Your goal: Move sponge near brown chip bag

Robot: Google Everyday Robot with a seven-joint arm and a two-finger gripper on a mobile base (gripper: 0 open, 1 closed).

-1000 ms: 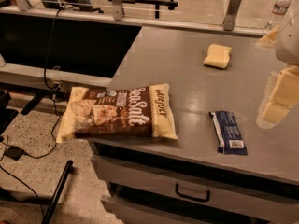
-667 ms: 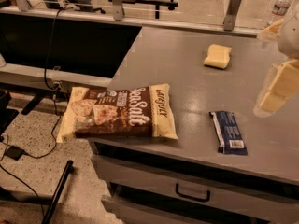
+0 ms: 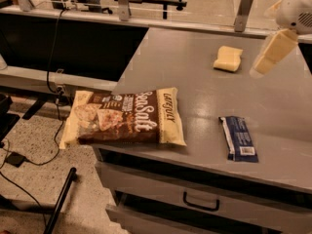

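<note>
The pale yellow sponge [image 3: 228,58] lies on the grey table [image 3: 185,77] towards its far right. The brown chip bag [image 3: 127,117] lies flat at the table's front left corner, and its left end hangs over the edge. My gripper [image 3: 263,42] hangs in the air at the upper right, just to the right of the sponge and above table level. It is open and empty, not touching the sponge. One cream finger [image 3: 273,51] points down and to the left.
A small dark blue wrapped bar [image 3: 239,138] lies near the front edge, right of the bag. Drawers with a handle [image 3: 201,202] sit under the table front. Cables [image 3: 29,155] and a floor drop lie to the left.
My gripper has moved towards the back of the table and to the left, closer to the sponge. The sponge, the bag and the blue bar have not moved.
</note>
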